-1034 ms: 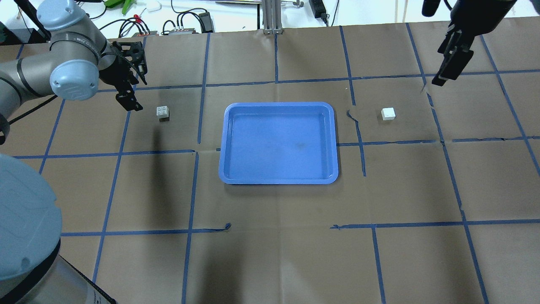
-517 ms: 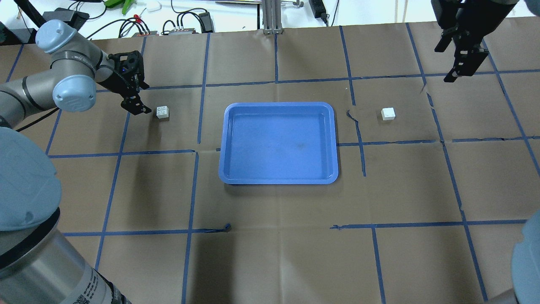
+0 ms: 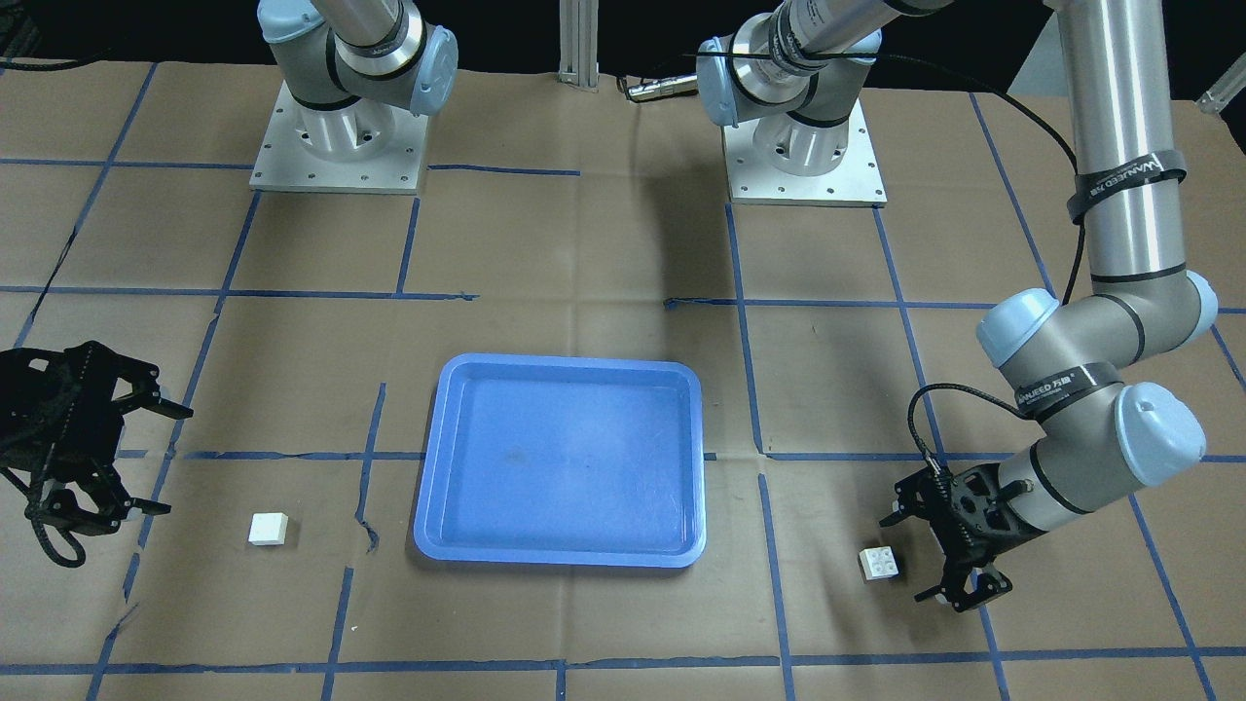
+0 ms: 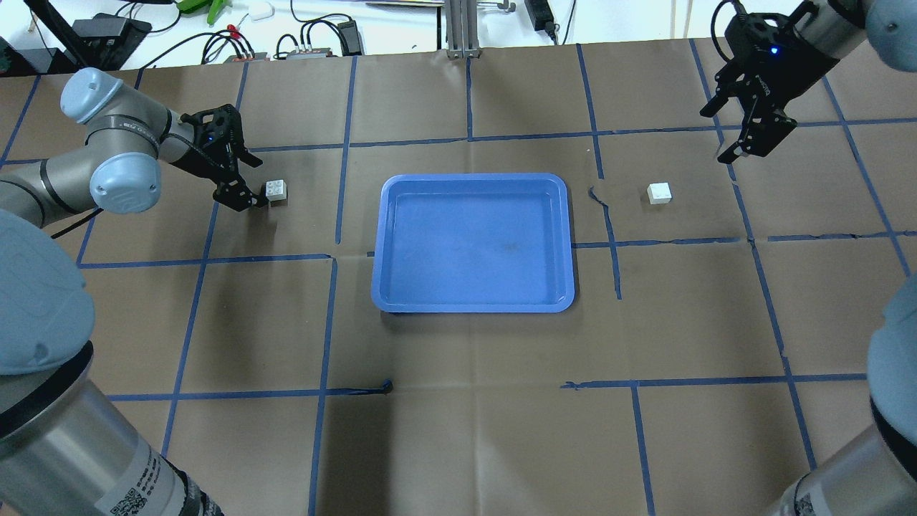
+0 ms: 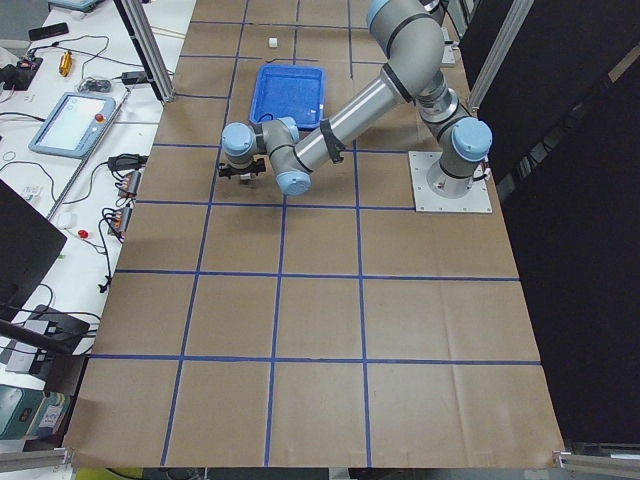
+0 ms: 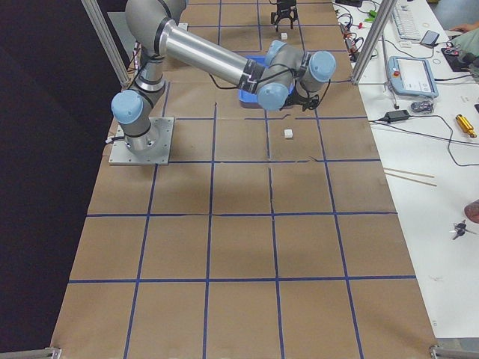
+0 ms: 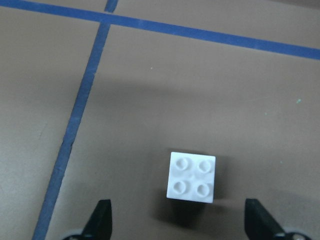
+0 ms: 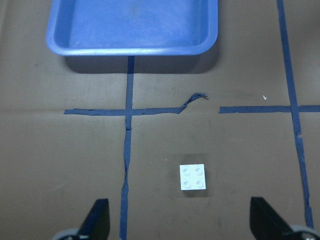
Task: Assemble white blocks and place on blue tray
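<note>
One white block (image 4: 276,190) sits studs-up on the table left of the blue tray (image 4: 473,244). My left gripper (image 4: 247,183) is open, low and just left of that block, which lies in front of the fingertips in the left wrist view (image 7: 192,177). The second white block (image 4: 660,193) sits right of the tray. My right gripper (image 4: 716,136) is open, above and beyond it to the right. The right wrist view shows that block (image 8: 193,177) ahead of the open fingers, with the tray (image 8: 132,25) beyond. The tray holds nothing.
The table is covered in brown paper with a grid of blue tape lines (image 4: 337,143), some torn. Cables and electronics (image 4: 308,43) lie past the far edge. The arm bases (image 3: 336,146) stand on the robot's side.
My left gripper has come down and moved right, close to the left block. My right gripper has turned and moved left and lower, towards the right block. Neither block moved.
</note>
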`<action>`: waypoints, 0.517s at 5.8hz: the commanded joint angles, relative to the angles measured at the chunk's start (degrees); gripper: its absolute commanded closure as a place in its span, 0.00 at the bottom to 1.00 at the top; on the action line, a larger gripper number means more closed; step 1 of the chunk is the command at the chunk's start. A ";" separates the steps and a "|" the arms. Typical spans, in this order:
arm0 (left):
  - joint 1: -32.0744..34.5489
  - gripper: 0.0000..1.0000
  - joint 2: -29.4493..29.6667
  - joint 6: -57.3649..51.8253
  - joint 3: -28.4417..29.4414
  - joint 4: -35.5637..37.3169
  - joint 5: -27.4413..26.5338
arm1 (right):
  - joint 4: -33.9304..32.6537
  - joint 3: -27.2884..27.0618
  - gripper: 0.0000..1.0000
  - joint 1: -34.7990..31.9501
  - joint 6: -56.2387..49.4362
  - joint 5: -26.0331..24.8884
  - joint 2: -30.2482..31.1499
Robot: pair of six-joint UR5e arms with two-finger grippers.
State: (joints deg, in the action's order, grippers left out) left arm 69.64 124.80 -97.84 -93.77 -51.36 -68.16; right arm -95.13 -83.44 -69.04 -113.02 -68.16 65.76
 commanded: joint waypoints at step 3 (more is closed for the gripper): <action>0.06 0.09 1.33 -1.92 -0.36 0.03 0.22 | -23.49 -13.93 0.00 2.33 -2.03 11.20 -6.77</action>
State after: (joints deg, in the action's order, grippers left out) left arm 69.69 126.01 -99.63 -94.06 -51.26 -68.04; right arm -114.10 -95.06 -66.80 -114.95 -57.81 60.66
